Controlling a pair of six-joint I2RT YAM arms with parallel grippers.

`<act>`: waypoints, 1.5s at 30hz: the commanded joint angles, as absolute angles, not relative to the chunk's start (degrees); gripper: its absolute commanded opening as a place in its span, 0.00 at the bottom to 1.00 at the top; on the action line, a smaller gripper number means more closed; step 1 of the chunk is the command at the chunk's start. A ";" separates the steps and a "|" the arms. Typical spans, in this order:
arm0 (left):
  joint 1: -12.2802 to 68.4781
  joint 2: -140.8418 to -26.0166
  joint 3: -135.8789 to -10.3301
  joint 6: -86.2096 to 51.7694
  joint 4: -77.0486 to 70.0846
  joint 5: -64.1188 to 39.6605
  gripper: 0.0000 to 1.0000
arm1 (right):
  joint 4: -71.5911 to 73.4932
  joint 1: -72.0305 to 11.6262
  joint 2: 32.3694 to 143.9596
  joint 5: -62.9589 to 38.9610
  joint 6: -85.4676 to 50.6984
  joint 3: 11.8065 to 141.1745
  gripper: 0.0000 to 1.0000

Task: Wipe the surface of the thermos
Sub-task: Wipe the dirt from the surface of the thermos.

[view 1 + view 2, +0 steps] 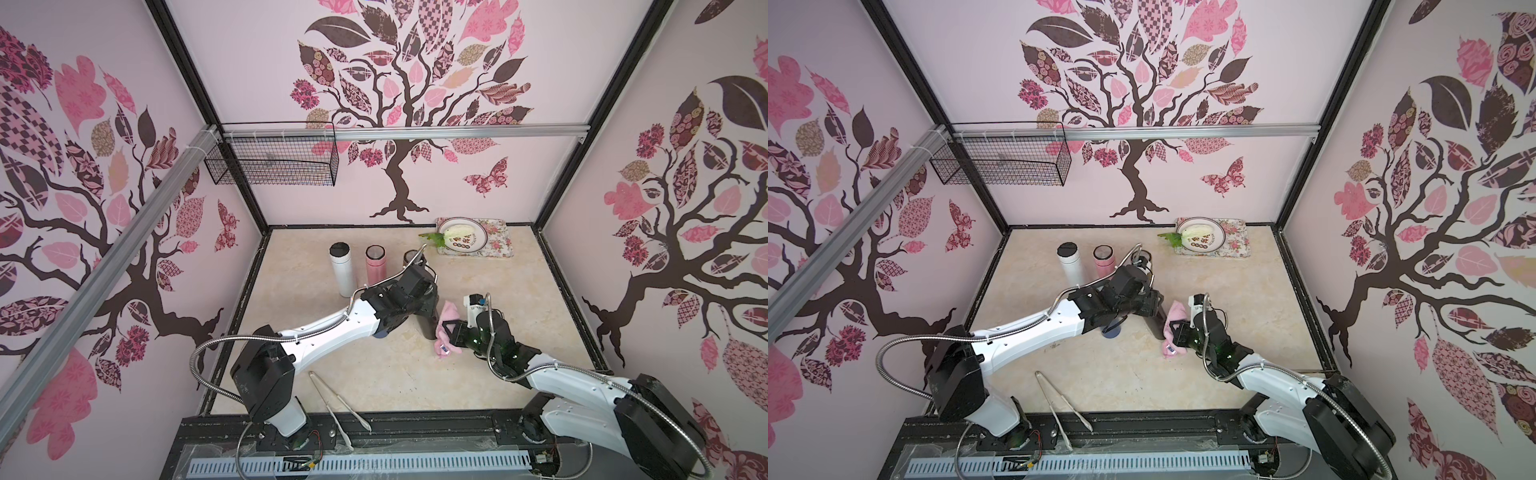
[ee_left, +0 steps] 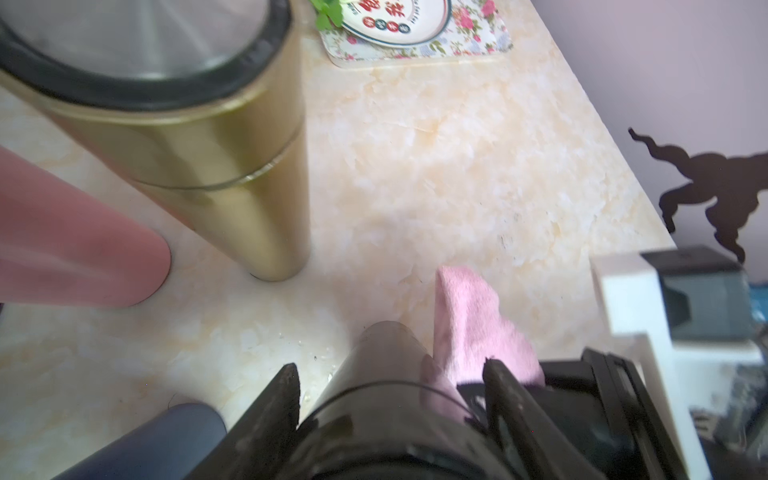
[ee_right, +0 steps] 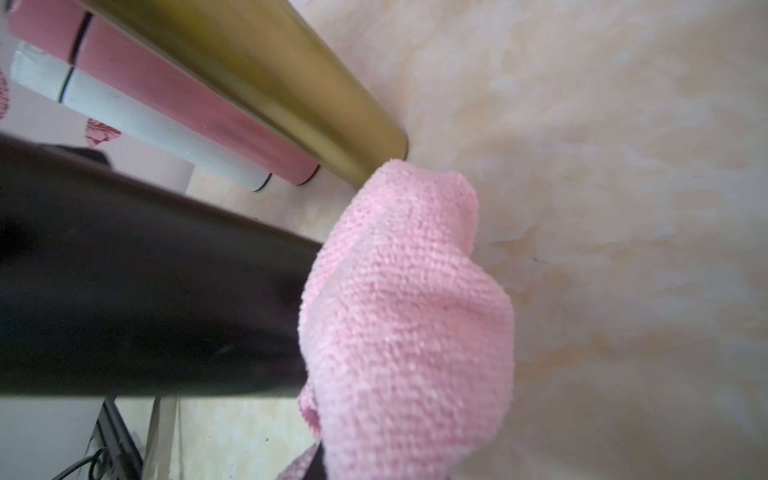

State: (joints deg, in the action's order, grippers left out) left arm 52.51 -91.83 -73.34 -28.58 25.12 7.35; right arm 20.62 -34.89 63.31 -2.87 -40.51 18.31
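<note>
Left gripper (image 2: 392,374): I am clamping it shut on the upper body of the black thermos (image 3: 145,282). The thermos is standing on the marble table (image 1: 374,374), near the gold thermos (image 2: 232,166) and nearer to me than it. Right gripper (image 1: 445,331): I am pinching the pink cloth (image 3: 407,311) in closed jaws and pressing it against the black thermos's lower side.
</note>
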 commanded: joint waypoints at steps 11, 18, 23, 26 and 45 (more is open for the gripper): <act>54.66 -84.97 -65.11 -13.15 18.66 -0.50 0.00 | 36.06 -22.04 63.66 -33.13 -49.41 27.52 0.00; 55.57 -84.54 -60.75 -10.02 11.71 3.86 0.00 | 53.72 -22.06 69.62 -44.78 -61.99 27.50 0.00; 55.63 -85.75 -60.76 -9.12 10.63 4.89 0.00 | 55.68 -22.05 69.10 -46.01 -62.95 21.98 0.00; 55.71 -86.00 -60.58 -8.77 9.81 4.67 0.00 | 52.70 -22.03 69.19 -45.14 -60.81 17.54 0.00; 57.04 -86.45 -57.46 -10.03 5.36 2.65 0.00 | 32.77 -22.17 80.33 -36.83 -46.36 16.64 0.00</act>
State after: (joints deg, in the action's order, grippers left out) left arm 56.60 -85.43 -59.96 -8.99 7.40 2.52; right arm 35.73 -21.19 81.25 -34.92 -48.64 13.85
